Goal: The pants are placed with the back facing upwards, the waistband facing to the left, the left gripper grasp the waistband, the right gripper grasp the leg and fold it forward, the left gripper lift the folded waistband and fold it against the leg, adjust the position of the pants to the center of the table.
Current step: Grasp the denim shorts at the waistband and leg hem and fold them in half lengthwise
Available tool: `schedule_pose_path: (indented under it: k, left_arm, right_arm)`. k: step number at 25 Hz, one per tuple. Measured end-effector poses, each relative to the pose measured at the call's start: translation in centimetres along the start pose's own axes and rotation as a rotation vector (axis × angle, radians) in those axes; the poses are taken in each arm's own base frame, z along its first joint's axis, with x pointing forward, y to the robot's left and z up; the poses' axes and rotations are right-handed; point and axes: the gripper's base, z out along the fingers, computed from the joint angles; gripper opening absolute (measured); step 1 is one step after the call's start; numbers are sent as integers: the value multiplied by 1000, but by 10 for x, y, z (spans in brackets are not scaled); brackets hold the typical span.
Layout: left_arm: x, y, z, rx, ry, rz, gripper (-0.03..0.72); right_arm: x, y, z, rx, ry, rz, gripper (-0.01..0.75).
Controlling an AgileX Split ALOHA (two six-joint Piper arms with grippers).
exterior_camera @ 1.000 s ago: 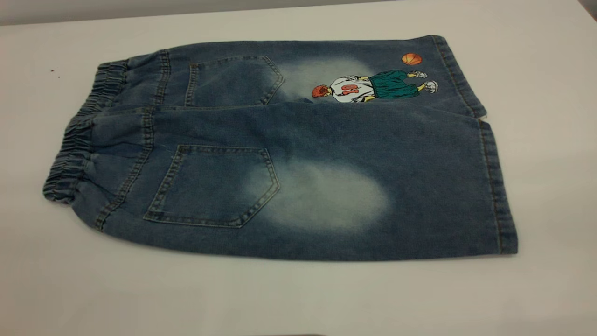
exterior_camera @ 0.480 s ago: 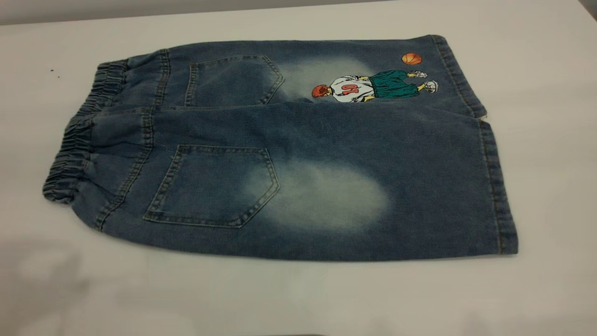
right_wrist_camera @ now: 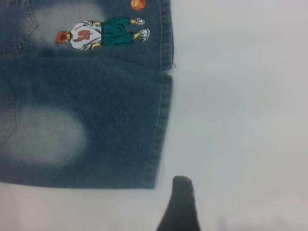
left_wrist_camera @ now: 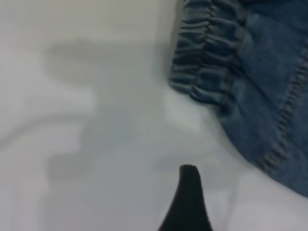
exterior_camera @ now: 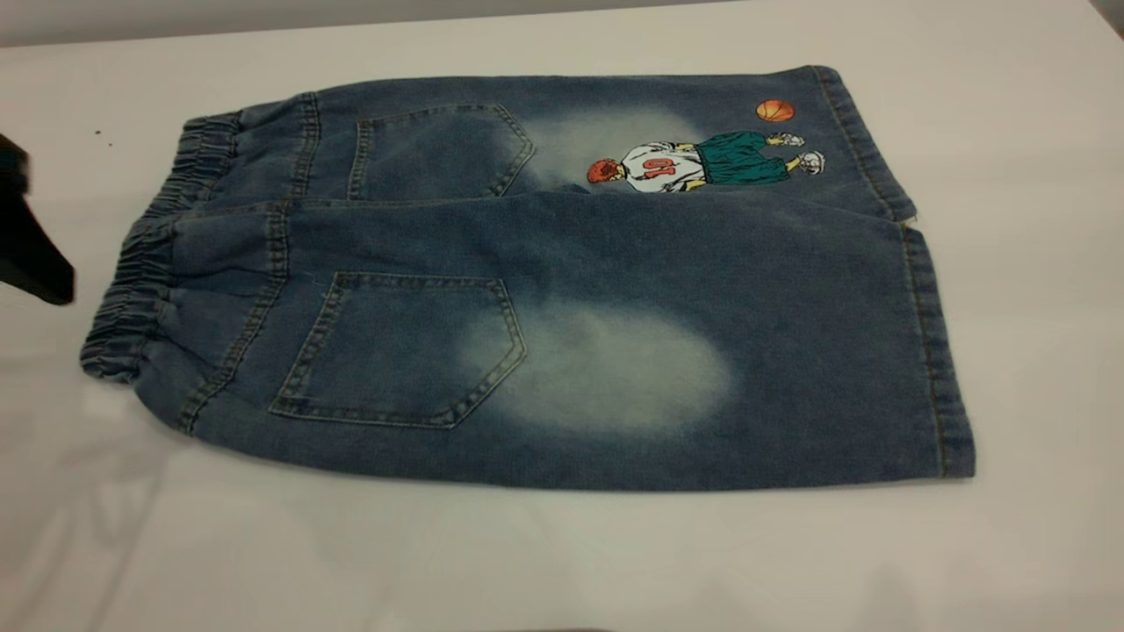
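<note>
The blue denim pants lie flat on the white table, back up, with the gathered waistband at the left. The plain leg with a pale oval is nearest the front; the printed leg lies behind it. My left gripper hangs at the left edge, just clear of the waistband. Only one black fingertip shows, with bare table on both sides. My right gripper hovers off the hem corner of the leg, open and empty, one fingertip visible.
Bare white tabletop surrounds the pants on all sides, widest along the front and right. A grey wall strip runs behind the table's far edge. Soft arm shadows fall on the front left of the table.
The left gripper has come into the exterior view at the left edge, beside the waistband. Shadows on the front left of the table have shifted. The pants have not moved.
</note>
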Motion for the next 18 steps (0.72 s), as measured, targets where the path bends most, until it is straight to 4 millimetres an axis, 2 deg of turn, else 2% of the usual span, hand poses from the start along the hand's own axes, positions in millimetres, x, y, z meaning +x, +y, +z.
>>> schedule_pose_path:
  k: [6,10,18]
  left_arm:
    - [-18,6,30,-27,44,-3,547]
    - [-18,14,46,-51,70,-29,547]
    - [-16,19,76,-75,112,-37,547]
  right_arm:
    - [0,0,0,-1,0,-10,529]
    - [0,0,0,-1,0,-10,529]
    - [0,0,0,-2,0,-11,529]
